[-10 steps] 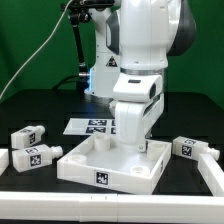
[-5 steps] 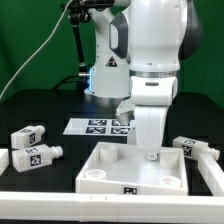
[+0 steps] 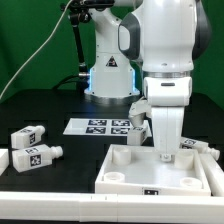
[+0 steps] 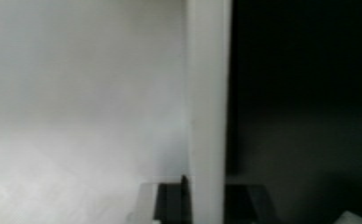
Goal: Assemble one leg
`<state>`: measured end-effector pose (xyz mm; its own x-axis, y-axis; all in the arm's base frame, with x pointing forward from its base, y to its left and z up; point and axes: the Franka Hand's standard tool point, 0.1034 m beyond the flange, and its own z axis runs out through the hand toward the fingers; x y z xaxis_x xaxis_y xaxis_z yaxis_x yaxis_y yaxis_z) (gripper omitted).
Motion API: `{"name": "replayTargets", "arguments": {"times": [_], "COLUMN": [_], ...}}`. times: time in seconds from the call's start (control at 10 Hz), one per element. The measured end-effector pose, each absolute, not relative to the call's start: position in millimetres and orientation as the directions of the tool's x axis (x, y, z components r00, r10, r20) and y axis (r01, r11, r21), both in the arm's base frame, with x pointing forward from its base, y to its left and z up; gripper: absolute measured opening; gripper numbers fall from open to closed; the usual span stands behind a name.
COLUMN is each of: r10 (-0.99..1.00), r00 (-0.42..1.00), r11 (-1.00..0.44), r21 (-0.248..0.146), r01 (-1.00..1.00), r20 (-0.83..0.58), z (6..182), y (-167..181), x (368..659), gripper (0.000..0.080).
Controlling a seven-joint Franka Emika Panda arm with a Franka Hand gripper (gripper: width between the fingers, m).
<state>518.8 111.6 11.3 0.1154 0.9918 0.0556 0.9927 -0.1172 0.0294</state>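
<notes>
Now my jaws are clenched on the rim of the large white square plastic tabletop [image 3: 120, 183]; small white blocky leg [image 3: 35, 157] at its 9 o'clock.

Wrist view blurred, tool [image 3: 166, 153] opening too small to tell, one leg [image 3: 196, 147] partly hidden behind the arm [image 3: 166, 70]

No words or numbers can be read.
Only black-and-white square tags show: on the rear leg [image 3: 27, 136], the front leg [image 3: 35, 157], the marker board [image 3: 100, 126] and the white tray part's front edge [image 3: 150, 190].
</notes>
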Motion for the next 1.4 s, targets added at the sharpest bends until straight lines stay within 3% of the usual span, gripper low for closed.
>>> {"name": "replayTargets", "arguments": {"times": [0.1, 0.2, 0.3, 0.4, 0.5, 0.6, 0.7, 0.9, 1.0, 1.4], "r10": [0.992, 0.992, 0.992, 0.992, 0.987, 0.981, 0.978, 0.891, 0.839, 0.675], "r00": [0.116, 0.117, 0.115, 0.116, 0.150, 0.187, 0.204, 0.441, 0.532, 0.725], "r11": [-0.118, -0.119, -0.118, -0.119, -0.154, -0.191, -0.208, -0.452, -0.542, -0.737], "r21": [0.032, 0.040, 0.051, 0.065, 0.078, 0.090, 0.095, 0.124, 0.103, 0.061], "r01": [0.993, 0.992, 0.992, 0.991, 0.985, 0.977, 0.974, 0.883, 0.834, 0.674], "r20": [0.055, 0.056, 0.057, 0.057, 0.057, 0.053, 0.046, 0.104, 0.112, 0.137], "z": [13.2, 18.0, 25.2, 34.6, 45.3, 56.2, 60.6, 60.5, 54.0, 54.2], "y": [112, 112, 113, 112, 108, 99, 87, 57, 49, 53], "x": [520, 522, 525, 528, 529, 526, 521, 503, 489, 491], "gripper": [0.0128, 0.0128, 0.0265, 0.0461, 0.0461, 0.0583, 0.0629, 0.0645, 0.0649, 0.0649]}}
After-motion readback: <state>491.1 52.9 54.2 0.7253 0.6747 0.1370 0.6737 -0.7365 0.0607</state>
